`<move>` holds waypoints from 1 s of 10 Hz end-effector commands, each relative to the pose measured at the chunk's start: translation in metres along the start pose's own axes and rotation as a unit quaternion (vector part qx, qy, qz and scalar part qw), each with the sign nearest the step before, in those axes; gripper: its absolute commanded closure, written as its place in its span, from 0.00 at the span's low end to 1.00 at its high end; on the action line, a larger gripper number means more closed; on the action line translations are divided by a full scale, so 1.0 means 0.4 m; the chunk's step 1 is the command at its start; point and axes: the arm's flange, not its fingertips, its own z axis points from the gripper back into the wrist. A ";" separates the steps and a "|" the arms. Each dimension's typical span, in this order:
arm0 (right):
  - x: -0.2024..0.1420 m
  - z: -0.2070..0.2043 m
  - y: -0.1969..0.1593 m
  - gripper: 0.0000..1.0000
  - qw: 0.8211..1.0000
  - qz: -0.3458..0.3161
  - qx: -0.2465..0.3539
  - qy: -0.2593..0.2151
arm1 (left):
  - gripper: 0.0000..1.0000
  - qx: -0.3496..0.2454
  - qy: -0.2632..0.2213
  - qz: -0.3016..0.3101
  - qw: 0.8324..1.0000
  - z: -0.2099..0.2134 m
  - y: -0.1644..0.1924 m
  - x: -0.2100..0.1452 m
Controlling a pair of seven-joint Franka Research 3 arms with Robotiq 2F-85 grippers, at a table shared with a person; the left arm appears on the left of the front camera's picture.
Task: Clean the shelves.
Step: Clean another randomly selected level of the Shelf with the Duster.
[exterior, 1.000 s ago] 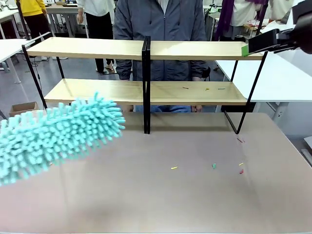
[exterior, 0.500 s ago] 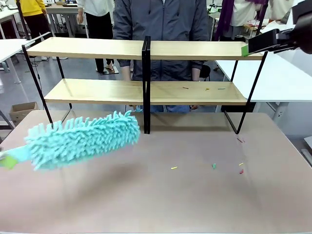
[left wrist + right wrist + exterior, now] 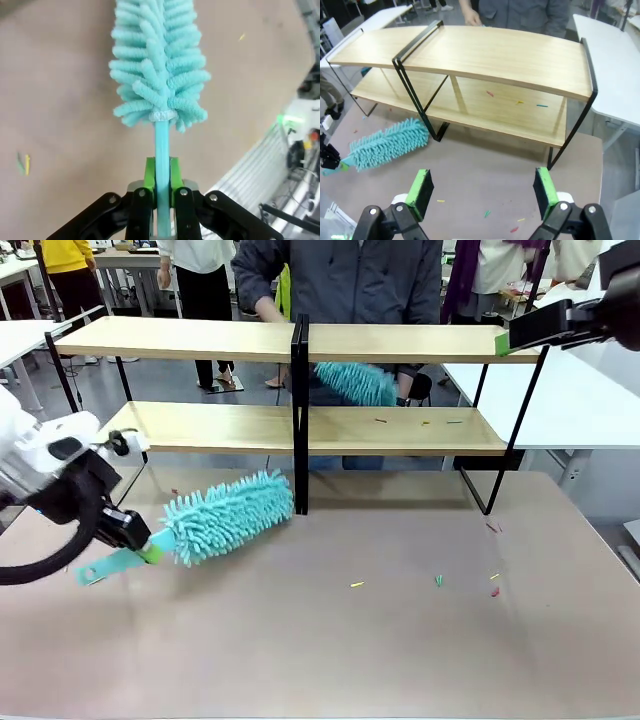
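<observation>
The left jaws are clenched on the thin handle of a teal duster [image 3: 230, 515]. The right jaws stand wide apart and empty, up by the right end of the top board. The shelves [image 3: 200, 338] stand at the far side of the desk [image 3: 320, 650], 2 units joined at a black centre post. The duster's long axis runs from the left jaws up and right. Its fluffy tip is just beside that post's foot, below the lower board. Coloured scraps [image 3: 425, 422] lie on the lower right board, so I'd guess the head must rise and swing right.
</observation>
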 end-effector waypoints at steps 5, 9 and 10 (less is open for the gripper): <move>0.001 0.000 -0.004 0.00 1.000 0.002 0.001 0.001 | 0.87 -0.010 0.003 0.013 1.000 -0.018 0.008 0.021; 0.001 0.000 -0.004 0.00 1.000 0.002 0.001 0.001 | 0.87 0.018 -0.037 0.068 0.997 -0.069 0.022 0.089; 0.001 0.000 -0.004 0.00 1.000 0.002 0.001 0.001 | 0.87 0.028 -0.055 0.078 0.995 -0.084 0.019 0.100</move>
